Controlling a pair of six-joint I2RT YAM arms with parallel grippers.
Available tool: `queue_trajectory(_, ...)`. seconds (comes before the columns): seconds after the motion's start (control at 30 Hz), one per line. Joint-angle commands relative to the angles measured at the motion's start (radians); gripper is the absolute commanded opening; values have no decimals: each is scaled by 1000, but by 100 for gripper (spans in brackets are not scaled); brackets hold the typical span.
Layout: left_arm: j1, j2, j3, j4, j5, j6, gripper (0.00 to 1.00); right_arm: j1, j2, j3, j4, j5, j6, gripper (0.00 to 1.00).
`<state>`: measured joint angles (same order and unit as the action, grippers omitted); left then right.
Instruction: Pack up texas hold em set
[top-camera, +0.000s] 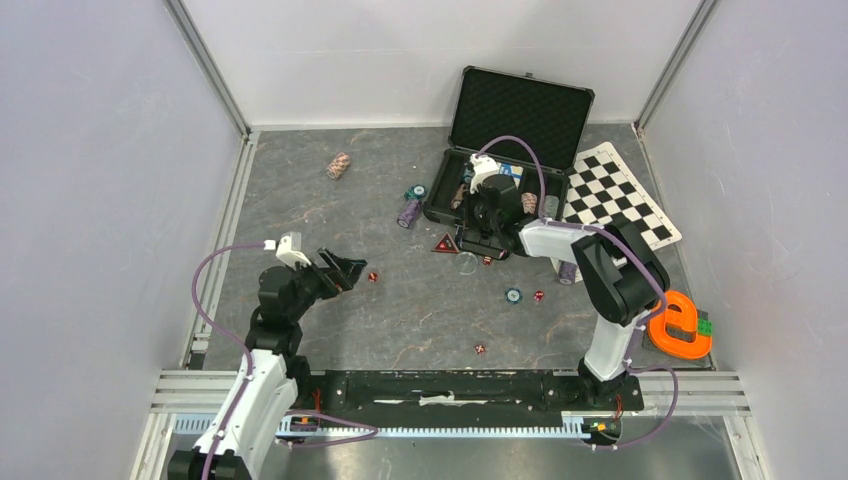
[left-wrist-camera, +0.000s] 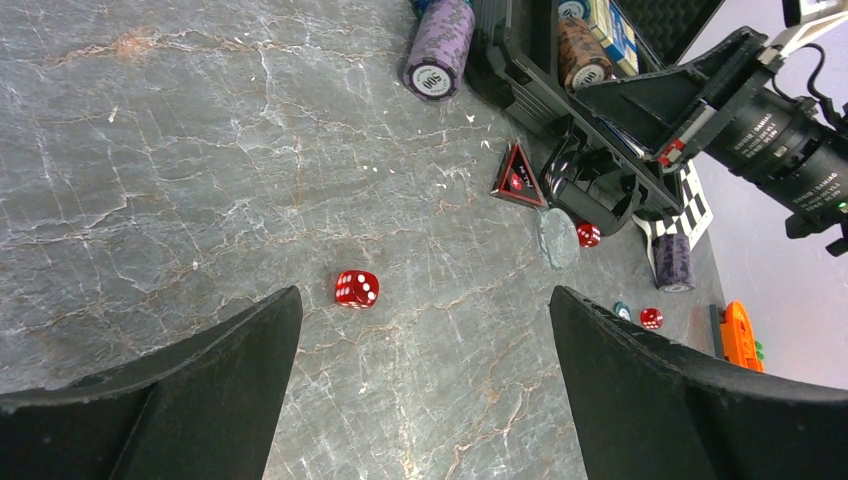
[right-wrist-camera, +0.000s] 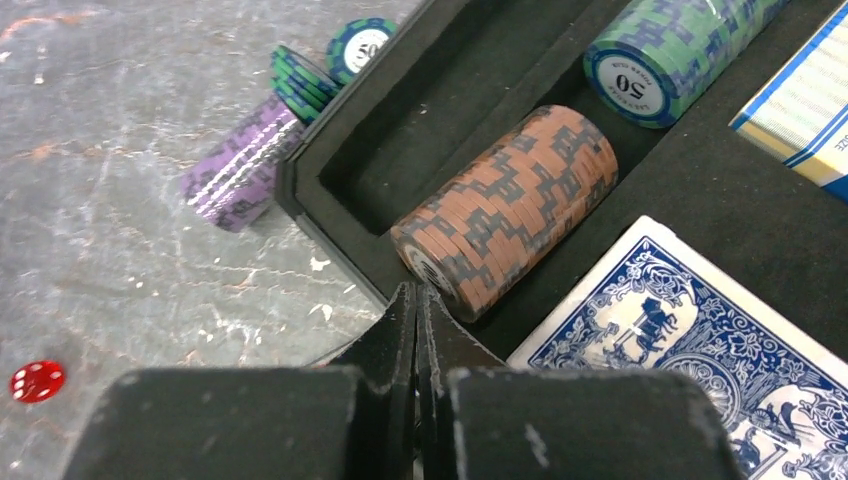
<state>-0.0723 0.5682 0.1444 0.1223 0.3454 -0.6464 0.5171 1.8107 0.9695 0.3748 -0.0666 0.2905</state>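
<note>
Surface: grey marbled tabletop (top-camera: 300, 200), white walls (top-camera: 100, 150) | L pincer (top-camera: 352, 272) agape | R pincer (right-wrist-camera: 417, 292) clenched empty, at case (top-camera: 520, 110) edge

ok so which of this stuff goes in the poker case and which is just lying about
Belongs to the job: black case, purple chip stack, red die, red triangular marker, blue card deck.
Just lying about: checkered mat, orange letter "e".

Case (top-camera: 520, 110): black
Chip roll in case (right-wrist-camera: 510, 205): orange-brown, grey-striped
Chip roll outside case (right-wrist-camera: 240, 165): purple, dark-striped
Card deck (right-wrist-camera: 690, 340): blue ornate, white border
Die (left-wrist-camera: 357, 288): red, white pips
</note>
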Motion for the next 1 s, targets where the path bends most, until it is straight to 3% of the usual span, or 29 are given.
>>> queue_trajectory(0.0,3,9,1,51,23,24,100,3,45,71,-19,141,-2,0)
queue_trajectory(0.33,3,18,3,55,24,24,100,1,112,167,-119,346,9,0)
queue_trajectory(0.73,3,23,3,58,30,21,100,1,128,250,-201,424,-5,0)
queue_trajectory(0.8,3,24,3,57,32,22,100,1,121,255,-197,453,-25,4)
queue_trajectory(0.97,2,21,3,56,38,21,100,-9,180,379,-288,449,-55,6)
